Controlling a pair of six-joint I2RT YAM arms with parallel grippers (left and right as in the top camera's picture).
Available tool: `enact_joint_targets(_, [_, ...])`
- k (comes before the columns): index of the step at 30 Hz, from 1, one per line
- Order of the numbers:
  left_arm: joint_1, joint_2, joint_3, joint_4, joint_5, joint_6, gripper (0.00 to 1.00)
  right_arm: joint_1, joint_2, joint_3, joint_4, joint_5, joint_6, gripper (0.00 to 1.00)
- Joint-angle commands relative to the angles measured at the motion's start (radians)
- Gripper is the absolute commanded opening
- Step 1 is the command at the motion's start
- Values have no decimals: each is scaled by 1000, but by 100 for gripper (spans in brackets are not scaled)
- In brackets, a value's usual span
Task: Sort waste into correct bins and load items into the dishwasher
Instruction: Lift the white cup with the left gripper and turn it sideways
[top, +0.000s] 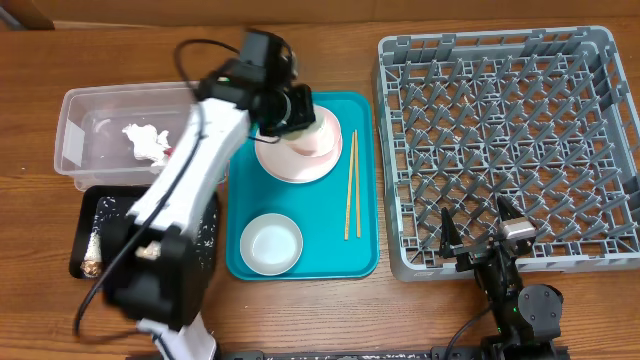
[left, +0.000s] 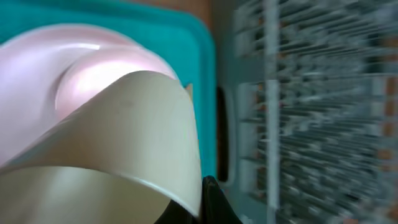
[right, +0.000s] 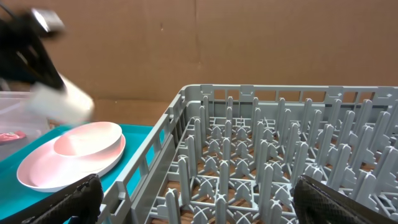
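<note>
My left gripper (top: 298, 110) is shut on the small cream cup (top: 322, 130) and holds it tilted just above the pink bowl (top: 305, 150), which sits on the pale pink plate (top: 285, 165). In the left wrist view the cup (left: 124, 137) fills the lower left of the frame, one black finger (left: 210, 199) is on its rim, and the pink bowl (left: 93, 68) is behind it. The small white bowl (top: 272, 243) and two chopsticks (top: 351, 185) lie on the teal tray. My right gripper (top: 482, 235) (right: 199, 199) is open and empty over the front edge of the grey dish rack (top: 510, 150) (right: 280, 155).
The teal serving tray (top: 360, 250) lies between the bins and the rack. The clear tub (top: 85, 110) holds the white tissue (top: 145, 143) and a red wrapper (right: 9, 135). The black tray (top: 95, 215) holds grains (top: 93, 262). My left arm crosses above both bins.
</note>
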Motion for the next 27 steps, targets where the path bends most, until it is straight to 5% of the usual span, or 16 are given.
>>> enact_joint_targets(1, [73,-95,6,-14,304,68,4,5,-12,-11,5,-1,3,100])
enact_joint_targets(6, [161,-91,6,-14,772,201,4,5,-12,-11,5,-1,3,100])
enact_joint_targets(9, [196,-88,6,-15,884,253,4,5,-12,-11,5,-1,3,100])
enact_joint_targets(27, [181,-88,6,-117,845,351,4,5,-12,-11,5,-1,3,100])
